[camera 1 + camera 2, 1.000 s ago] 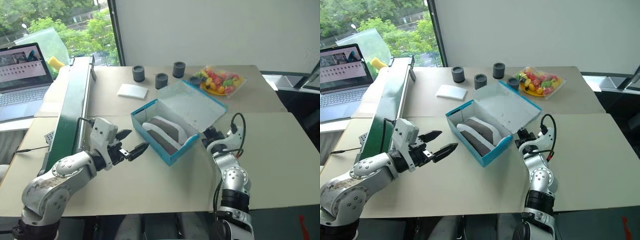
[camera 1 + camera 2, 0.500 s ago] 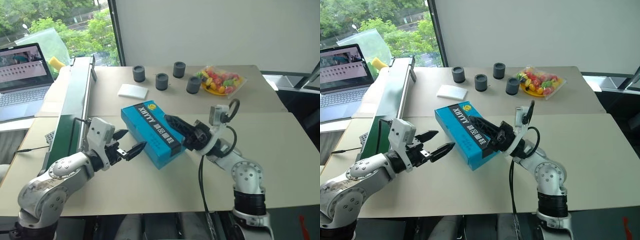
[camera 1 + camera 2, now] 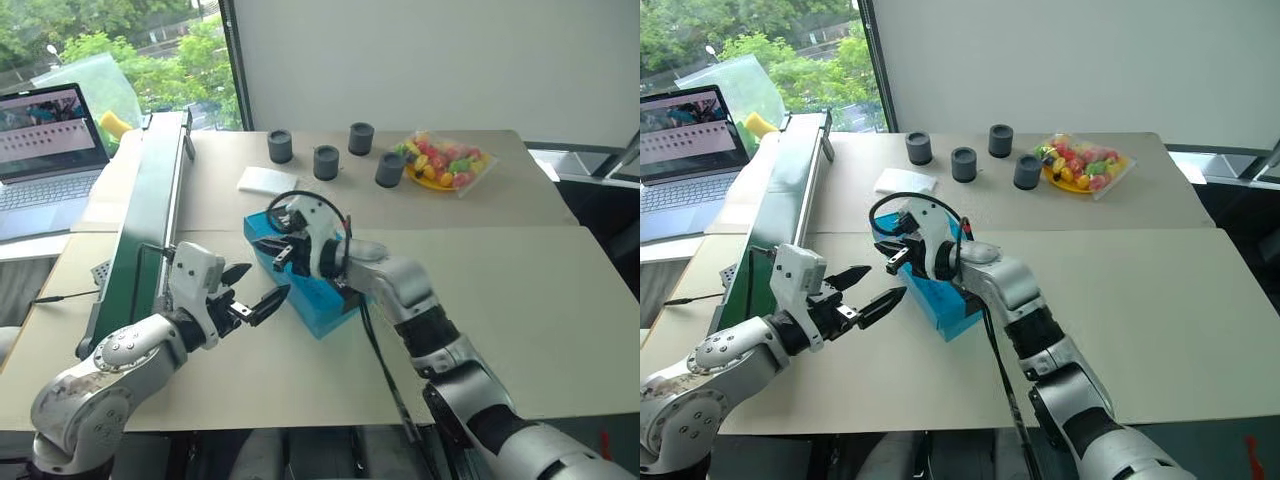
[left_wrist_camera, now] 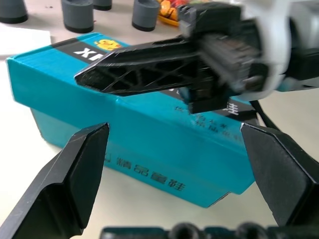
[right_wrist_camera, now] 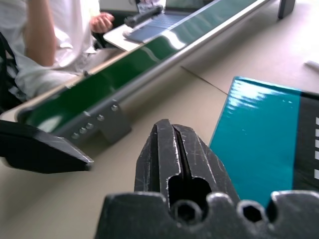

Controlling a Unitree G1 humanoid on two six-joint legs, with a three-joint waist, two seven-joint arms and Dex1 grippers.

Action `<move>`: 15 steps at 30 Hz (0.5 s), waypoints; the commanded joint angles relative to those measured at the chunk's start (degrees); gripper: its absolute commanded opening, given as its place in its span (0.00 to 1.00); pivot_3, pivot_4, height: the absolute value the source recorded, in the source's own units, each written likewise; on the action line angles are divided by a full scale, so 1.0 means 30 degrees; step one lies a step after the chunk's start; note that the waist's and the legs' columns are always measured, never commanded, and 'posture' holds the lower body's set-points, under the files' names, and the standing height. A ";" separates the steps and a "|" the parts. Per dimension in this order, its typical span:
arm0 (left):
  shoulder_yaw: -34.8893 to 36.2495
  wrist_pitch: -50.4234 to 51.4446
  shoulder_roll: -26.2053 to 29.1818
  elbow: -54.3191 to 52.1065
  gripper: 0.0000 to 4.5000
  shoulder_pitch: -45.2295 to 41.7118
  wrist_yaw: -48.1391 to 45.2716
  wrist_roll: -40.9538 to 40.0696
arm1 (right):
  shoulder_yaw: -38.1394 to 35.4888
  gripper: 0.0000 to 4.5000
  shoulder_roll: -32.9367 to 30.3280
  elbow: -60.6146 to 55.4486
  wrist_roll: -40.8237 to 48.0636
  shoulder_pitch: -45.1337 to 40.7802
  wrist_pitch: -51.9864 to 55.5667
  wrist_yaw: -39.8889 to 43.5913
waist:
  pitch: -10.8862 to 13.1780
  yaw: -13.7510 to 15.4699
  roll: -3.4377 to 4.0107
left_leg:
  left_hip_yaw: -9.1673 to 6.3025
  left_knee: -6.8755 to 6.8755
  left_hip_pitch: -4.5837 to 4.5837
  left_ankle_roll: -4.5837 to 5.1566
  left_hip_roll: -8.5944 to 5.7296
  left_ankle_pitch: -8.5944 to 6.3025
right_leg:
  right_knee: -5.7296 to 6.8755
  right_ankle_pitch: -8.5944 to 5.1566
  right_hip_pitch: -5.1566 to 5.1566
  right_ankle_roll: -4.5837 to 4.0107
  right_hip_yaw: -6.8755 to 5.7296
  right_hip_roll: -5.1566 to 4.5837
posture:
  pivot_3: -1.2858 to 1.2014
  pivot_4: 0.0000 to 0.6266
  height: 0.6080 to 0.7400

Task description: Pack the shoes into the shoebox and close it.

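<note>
One blue shoebox (image 3: 305, 280) lies closed on the cardboard-covered table (image 3: 540, 290), near the middle, and you see its lid flat on top with a black band of white letters. The shoes are hidden by the lid.

Your right gripper (image 3: 268, 246) reaches across over the lid, at the end of the box that is nearer to the green conveyor (image 3: 150, 210). Its two black fingers are pressed together with nothing between them. From the pictures you can tell that they do not touch the lid but are higher than it.

Your left gripper (image 3: 257, 290) is just beside the box on the side toward the conveyor, with its fingers spread wide and empty, pointing at the long blue wall.

Behind the box you find a flat white pad (image 3: 266, 180), four dark grey cups (image 3: 325, 161) and a bag of colourful toy fruit (image 3: 445, 162). A laptop (image 3: 45, 150) stands beyond the conveyor.
</note>
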 commanded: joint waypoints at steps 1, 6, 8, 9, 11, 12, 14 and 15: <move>0.1102 -0.0338 -0.0034 -0.1393 1.00 0.0684 0.0613 -0.0452 | 0.0050 0.01 0.0344 0.3578 -0.1722 -0.1340 -0.2131 0.0694 | 0.0000 -0.0100 0.0000 | -0.0001 -0.0001 0.0005 0.0000 0.0002 0.0000 | 0.0005 0.0000 0.0001 -0.0001 0.0002 0.0004 | 0.52 0.24 1.00; 0.1792 -0.0416 -0.0317 -0.2120 1.00 0.1543 0.1558 -0.0804 | -0.0408 0.01 0.0616 0.5438 -0.2342 -0.1735 -0.2656 0.1613 | -0.0001 -0.0199 0.0001 | -0.0012 -0.0013 0.0041 -0.0001 0.0014 -0.0001 | 0.0031 0.0000 0.0009 -0.0018 0.0002 0.0025 | 0.52 0.24 1.00; 0.1887 -0.0449 -0.0426 -0.2324 1.00 0.1757 0.1887 -0.0937 | -0.0389 0.01 0.0755 0.5511 -0.2570 -0.1620 -0.2733 0.1953 | -0.0002 -0.0187 0.0002 | -0.0019 -0.0013 0.0069 -0.0001 0.0016 -0.0001 | 0.0032 0.0001 0.0036 -0.0018 0.0007 0.0019 | 0.52 0.24 1.00; 0.1895 -0.0463 -0.0439 -0.2395 1.00 0.1832 0.2005 -0.0977 | -0.0394 0.01 0.0836 0.5464 -0.2674 -0.1523 -0.2676 0.2110 | -0.0002 -0.0186 0.0002 | -0.0017 -0.0013 0.0077 -0.0002 0.0014 -0.0001 | 0.0034 0.0001 0.0041 -0.0019 0.0007 0.0020 | 0.52 0.24 1.00; 0.1889 -0.0488 -0.0475 -0.2504 1.00 0.1929 0.2233 -0.1045 | -0.0079 0.01 0.0977 0.5171 -0.3101 -0.1152 -0.2470 0.2245 | -0.0004 -0.0187 0.0003 | -0.0016 -0.0013 0.0093 -0.0002 0.0012 -0.0001 | 0.0040 0.0001 0.0053 -0.0019 0.0007 0.0022 | 0.52 0.24 1.00; 0.1881 -0.0507 -0.0479 -0.2564 1.00 0.1979 0.2316 -0.1073 | 0.0226 0.01 0.1085 0.4906 -0.3287 -0.0805 -0.2175 0.2392 | -0.0005 -0.0198 0.0004 | -0.0015 -0.0012 0.0100 -0.0002 0.0012 -0.0001 | 0.0042 0.0000 0.0057 -0.0019 0.0008 0.0022 | 0.52 0.24 1.00; 0.1893 -0.0560 -0.0431 -0.2656 1.00 0.2069 0.2370 -0.1124 | 0.0564 0.01 0.1308 0.4480 -0.3621 -0.0216 -0.1950 0.2468 | -0.0012 -0.0208 0.0005 | -0.0013 -0.0013 0.0104 -0.0002 0.0010 -0.0002 | 0.0049 -0.0001 0.0053 -0.0022 0.0010 0.0026 | 0.52 0.24 1.00; 0.1892 -0.0572 -0.0391 -0.2658 1.00 0.2088 0.2375 -0.1129 | 0.0494 0.01 0.1406 0.4329 -0.3669 -0.0099 -0.1835 0.2459 | -0.0021 -0.0220 0.0002 | -0.0015 -0.0015 0.0110 -0.0002 0.0011 -0.0003 | 0.0049 -0.0002 0.0053 -0.0022 0.0010 0.0026 | 0.52 0.24 1.00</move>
